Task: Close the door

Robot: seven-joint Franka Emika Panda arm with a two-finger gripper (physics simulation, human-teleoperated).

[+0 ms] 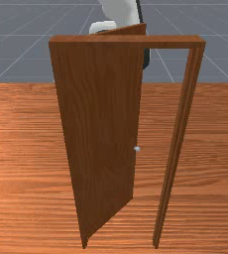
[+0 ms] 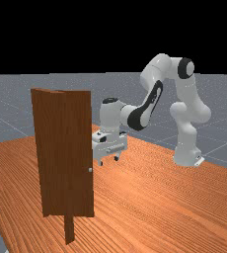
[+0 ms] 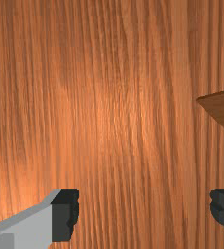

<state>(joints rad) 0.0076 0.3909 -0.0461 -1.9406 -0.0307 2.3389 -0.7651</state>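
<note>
From the front, the open door point(image 1: 101, 124) partly hides the tool point(image 2: 109, 160).

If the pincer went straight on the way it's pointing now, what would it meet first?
Probably the tabletop below it; the door seems to stand off to one side, though depth is unclear.

Wooden table point(image 2: 150, 202) below me: orange-brown, grain in long streaks, darker and lighter bands. I see pale sheen on wood in wrist view. Grey floor point(image 1: 22, 52) beyond table's straight edge, thin pale lines crossing it as grid. Far view: I note black backdrop point(image 2: 105, 34) above floor's level horizon.
</note>
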